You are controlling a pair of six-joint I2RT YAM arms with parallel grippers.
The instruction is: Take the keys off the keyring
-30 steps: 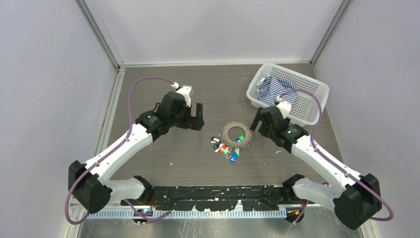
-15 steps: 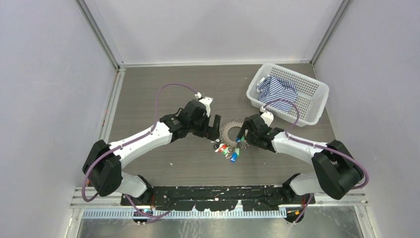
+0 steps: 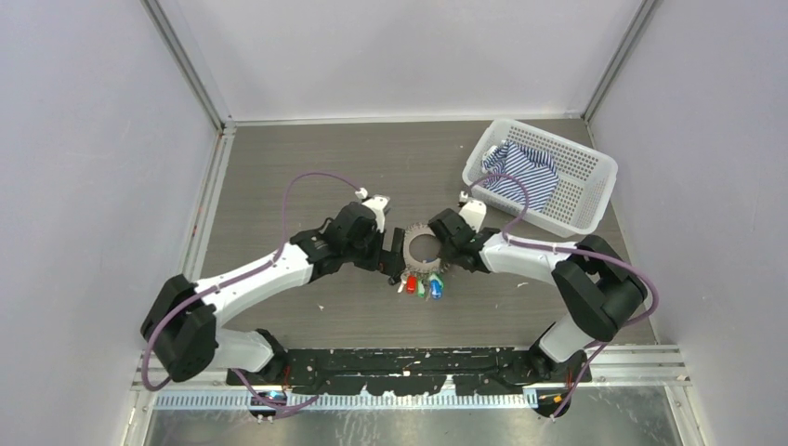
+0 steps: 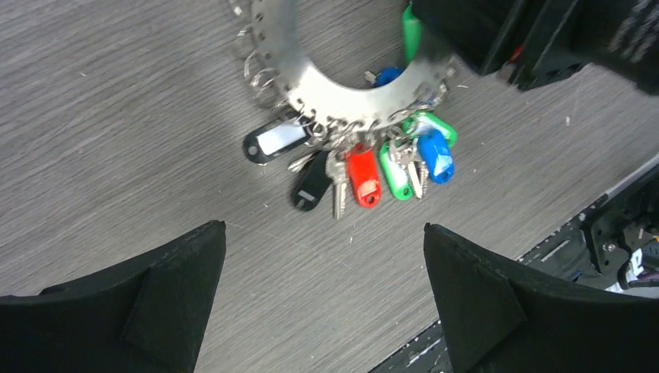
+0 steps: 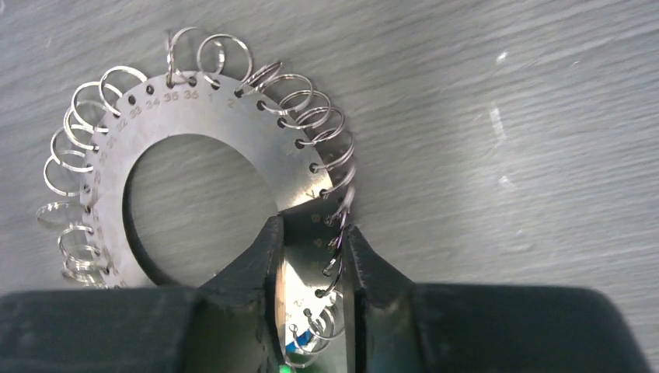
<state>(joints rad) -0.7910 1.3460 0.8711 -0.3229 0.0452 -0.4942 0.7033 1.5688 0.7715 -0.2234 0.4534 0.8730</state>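
The keyring (image 3: 410,247) is a flat grey metal disc with an open centre and small wire loops round its rim (image 5: 194,116). The keys (image 3: 423,285), with black, red, green and blue heads (image 4: 365,167), hang bunched from its near edge. My right gripper (image 5: 312,225) is shut on the keyring's band, one finger inside the hole and one outside; in the top view this gripper (image 3: 444,249) sits at the ring's right side. My left gripper (image 4: 324,227) stands wide open just left of the ring (image 3: 392,258), with only bare table between its fingers.
A white perforated basket (image 3: 595,177) holding a blue striped cloth (image 3: 520,167) stands at the back right. Grey walls enclose the table. A black rail (image 3: 409,362) runs along the near edge.
Both arms swung in toward the ring. My right gripper closed onto the keyring's right side and the ring shifted a little left. The left gripper stayed open.
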